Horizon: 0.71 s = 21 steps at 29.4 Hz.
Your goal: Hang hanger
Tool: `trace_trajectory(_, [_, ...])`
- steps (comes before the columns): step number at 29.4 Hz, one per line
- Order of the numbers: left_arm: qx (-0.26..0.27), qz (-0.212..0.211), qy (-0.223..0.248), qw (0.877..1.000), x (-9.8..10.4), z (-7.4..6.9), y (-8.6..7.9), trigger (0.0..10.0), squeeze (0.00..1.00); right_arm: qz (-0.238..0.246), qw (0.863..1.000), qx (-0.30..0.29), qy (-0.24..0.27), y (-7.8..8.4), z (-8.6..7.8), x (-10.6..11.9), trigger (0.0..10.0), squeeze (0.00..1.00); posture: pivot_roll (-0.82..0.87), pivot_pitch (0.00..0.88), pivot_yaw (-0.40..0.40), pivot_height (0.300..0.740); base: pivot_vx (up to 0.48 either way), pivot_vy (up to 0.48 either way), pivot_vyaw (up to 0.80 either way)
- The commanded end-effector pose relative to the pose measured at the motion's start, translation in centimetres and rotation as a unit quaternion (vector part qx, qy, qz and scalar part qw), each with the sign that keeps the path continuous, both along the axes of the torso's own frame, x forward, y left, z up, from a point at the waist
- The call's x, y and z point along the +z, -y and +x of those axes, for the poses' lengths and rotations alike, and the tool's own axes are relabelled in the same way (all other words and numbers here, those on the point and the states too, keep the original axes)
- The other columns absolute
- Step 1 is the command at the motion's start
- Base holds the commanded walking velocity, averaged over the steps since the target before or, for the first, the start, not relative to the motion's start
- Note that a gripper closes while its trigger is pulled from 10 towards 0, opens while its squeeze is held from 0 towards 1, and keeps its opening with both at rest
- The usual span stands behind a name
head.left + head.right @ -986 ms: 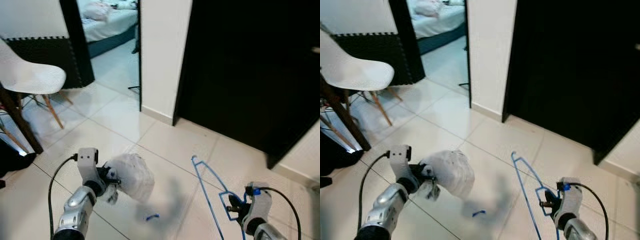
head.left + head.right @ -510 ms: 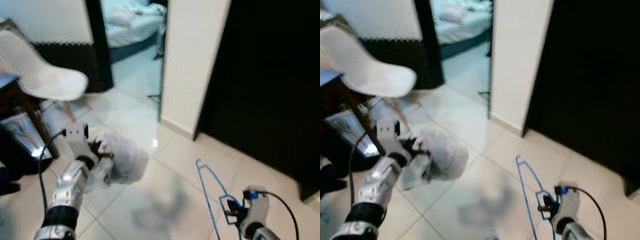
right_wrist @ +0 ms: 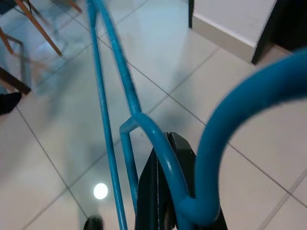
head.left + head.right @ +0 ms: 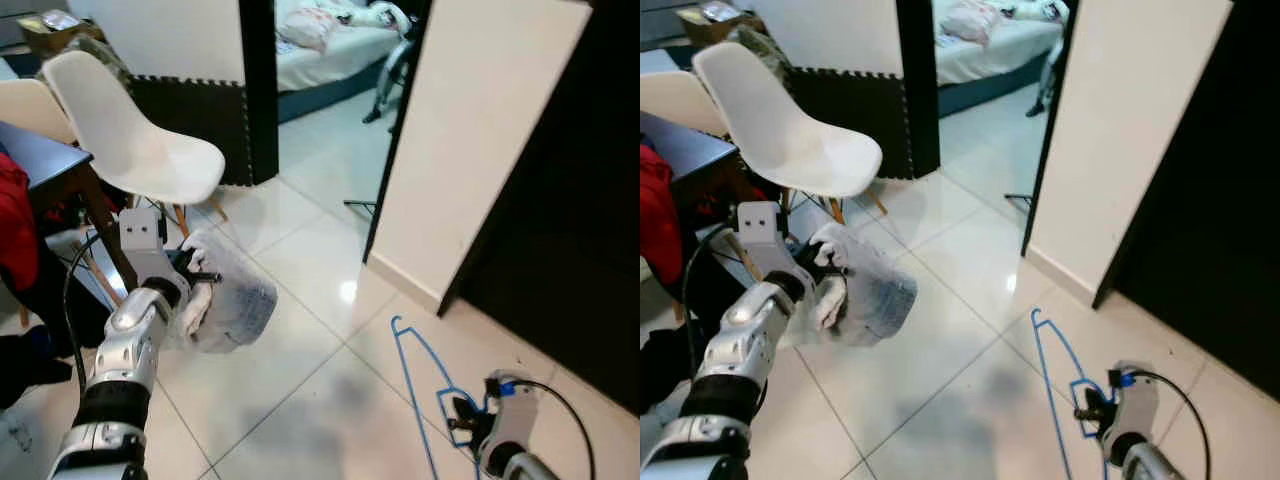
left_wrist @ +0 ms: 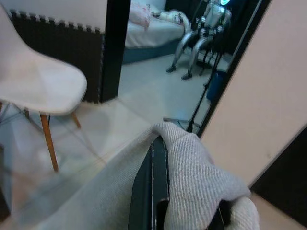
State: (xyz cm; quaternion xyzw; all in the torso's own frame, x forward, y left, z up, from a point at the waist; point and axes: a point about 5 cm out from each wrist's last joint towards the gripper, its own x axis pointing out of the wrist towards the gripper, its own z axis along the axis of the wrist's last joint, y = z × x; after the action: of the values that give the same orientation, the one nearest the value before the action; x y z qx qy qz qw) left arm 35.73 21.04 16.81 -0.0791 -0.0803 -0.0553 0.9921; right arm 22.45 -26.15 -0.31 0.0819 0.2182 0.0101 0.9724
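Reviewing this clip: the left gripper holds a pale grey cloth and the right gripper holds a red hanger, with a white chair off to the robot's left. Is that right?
Not quite: the hanger is blue, not red, as the right wrist view shows, with the right gripper shut on it. The rest stands: the left gripper holds the pale grey cloth, and the white chair is off to the robot's left.

The left arm reaches forward and up, bent at the elbow, and the left gripper (image 4: 196,285) has its jaws pressed together on a pale cloth (image 4: 235,300). The right arm sits low and close in, its right gripper (image 4: 462,421) clamped on the blue hanger (image 4: 420,350).
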Motion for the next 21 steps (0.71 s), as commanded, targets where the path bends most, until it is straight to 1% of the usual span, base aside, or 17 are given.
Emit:
trace_trajectory(1, [0.008,0.014,0.008,1.0,1.0,0.2,-0.6,10.0,0.0,0.013,1.0,0.002,-0.012,-0.7,-0.5,-0.7,10.0,0.0,0.06,0.033,-0.016,0.74,0.48,0.0,0.0])
trace_trajectory(5, [0.013,0.022,0.014,1.0,1.7,0.4,-0.9,10.0,0.0,0.012,1.0,0.003,-0.012,-0.7,-0.7,-0.8,10.0,0.0,0.06,0.027,-0.021,0.74,0.48,0.0,0.0])
trace_trajectory(7, [0.013,0.022,0.014,1.0,1.7,0.4,-0.9,10.0,0.0,0.012,1.0,0.003,-0.012,-0.7,-0.7,-0.8,10.0,0.0,0.06,0.027,-0.021,0.74,0.48,0.0,0.0])
trace_trajectory(8, [0.018,0.027,0.019,0.999,2.2,0.5,-1.0,10.0,0.0,0.008,1.0,0.006,-0.013,-0.7,-0.8,-0.8,10.0,0.0,0.06,0.017,-0.025,0.74,0.48,0.0,0.0])
trace_trajectory(11, [0.029,0.031,0.029,0.999,3.1,0.4,-1.2,10.0,0.0,0.001,1.0,0.012,-0.015,-0.7,-1.0,-0.9,10.0,0.0,0.06,0.011,-0.026,0.74,0.48,0.0,0.76])
trace_trajectory(14, [0.031,0.032,0.032,0.998,3.3,0.4,-1.3,10.0,0.0,0.001,1.0,0.013,-0.016,-0.7,-1.0,-1.0,10.0,0.0,0.06,0.011,-0.026,0.74,0.48,0.0,0.79])
trace_trajectory(17, [0.041,0.036,0.049,0.997,4.6,0.5,-1.4,10.0,0.0,0.005,1.0,0.006,-0.016,-0.5,-1.1,-1.0,10.0,0.0,0.06,0.014,-0.029,0.74,0.48,0.0,0.75])
trace_trajectory(21, [0.06,0.043,0.061,0.995,5.7,0.6,-1.8,10.0,0.0,0.009,1.0,-0.001,-0.016,-0.4,-1.1,-1.0,10.0,0.0,0.05,0.016,-0.03,0.74,0.48,0.0,0.0])
